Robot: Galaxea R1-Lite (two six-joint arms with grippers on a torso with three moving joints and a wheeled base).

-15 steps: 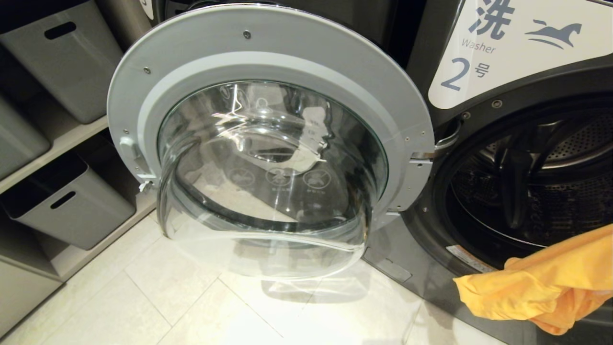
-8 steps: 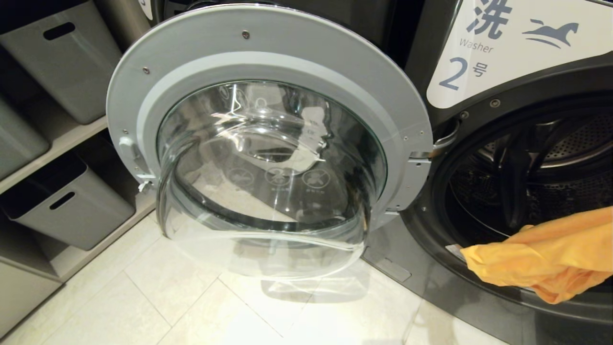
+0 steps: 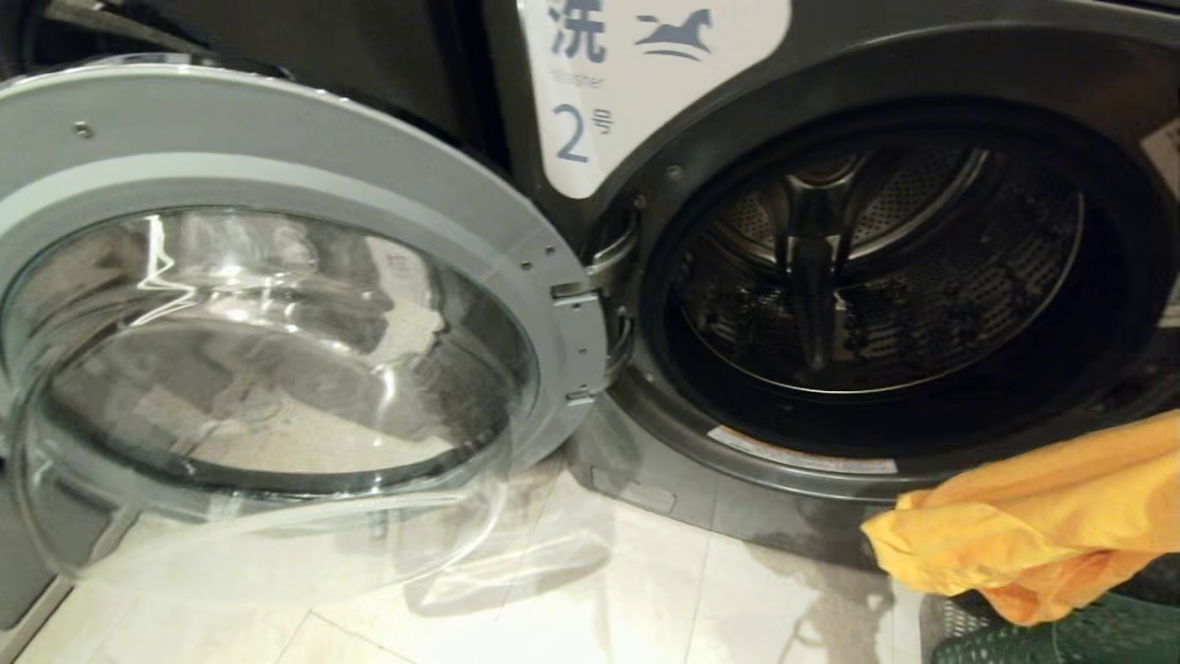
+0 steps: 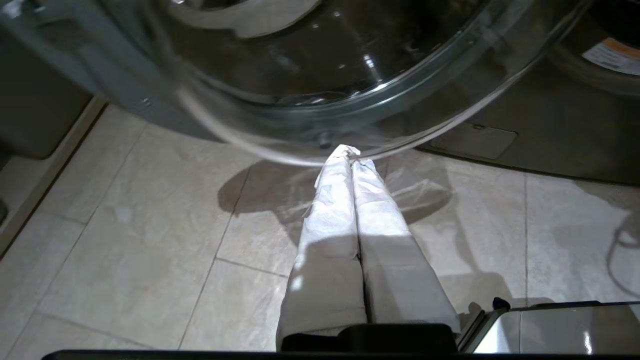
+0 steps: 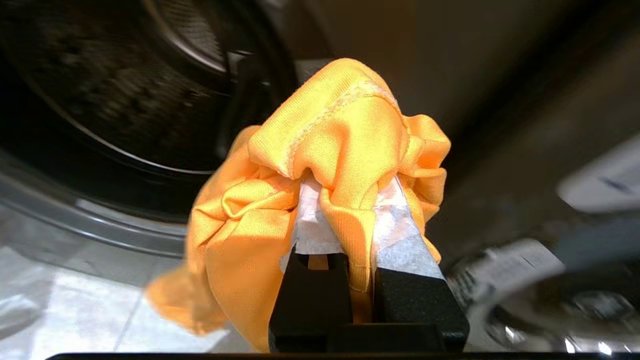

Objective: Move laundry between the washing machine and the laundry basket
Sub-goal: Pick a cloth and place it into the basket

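The washing machine (image 3: 922, 65), dark grey with a white "2" label (image 3: 636, 92), has its round glass door (image 3: 277, 175) swung wide open to the left. Its drum (image 3: 876, 277) shows no clothes. A yellow-orange garment (image 3: 1042, 526) hangs bunched at the lower right, just in front of the drum's lip and above the green perforated laundry basket (image 3: 1069, 636). My right gripper (image 5: 352, 190) is shut on this garment (image 5: 345, 135), whose cloth is pinched between the taped fingers. My left gripper (image 4: 354, 157) is shut and empty, pointing at the floor under the door glass.
Pale floor tiles (image 3: 645, 599) lie in front of the machine. The open door's glass bowl (image 4: 320, 75) juts out low over the floor, close to my left fingertips. Only a corner of the basket shows at the bottom right of the head view.
The whole head view has swung to the right: the drum now sits in the right half of the picture, the shelves with grey bins are gone and the basket's rim has come in. The garment stays gripped at lower right.
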